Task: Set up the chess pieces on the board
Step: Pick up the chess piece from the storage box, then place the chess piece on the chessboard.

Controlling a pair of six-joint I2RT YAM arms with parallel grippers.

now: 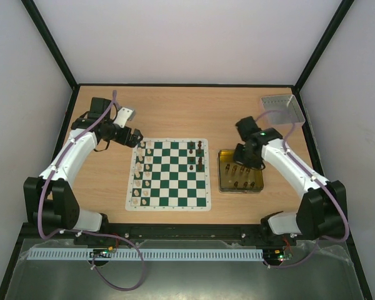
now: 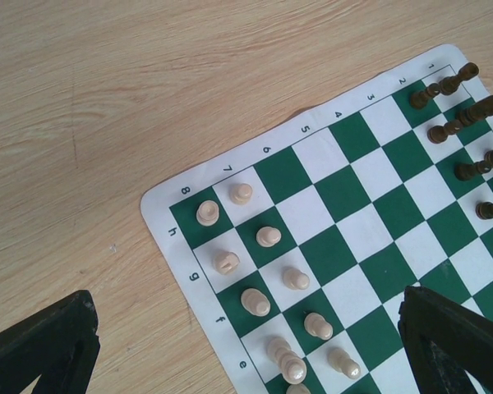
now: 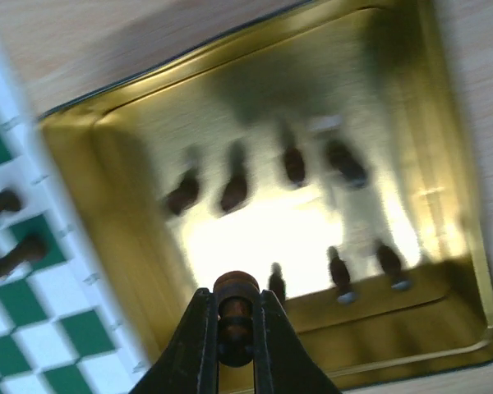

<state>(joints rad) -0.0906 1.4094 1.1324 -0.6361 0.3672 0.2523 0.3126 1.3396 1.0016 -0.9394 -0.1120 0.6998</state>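
The green and white board [image 1: 169,178] lies in the middle of the table. Cream pieces [image 1: 144,172] stand in two columns on its left side, seen close in the left wrist view [image 2: 268,236]. A few dark pieces [image 1: 199,155] stand at its far right, also in the left wrist view [image 2: 464,119]. My left gripper [image 1: 135,137] hovers open and empty above the board's far left corner. My right gripper [image 3: 236,324] is shut on a dark brown piece [image 3: 236,308] above the gold tin [image 3: 107,164], which holds several more dark pieces [image 3: 234,190].
The gold tin [image 1: 224,181] sits just right of the board. A grey tray [image 1: 282,109] lies at the far right corner.
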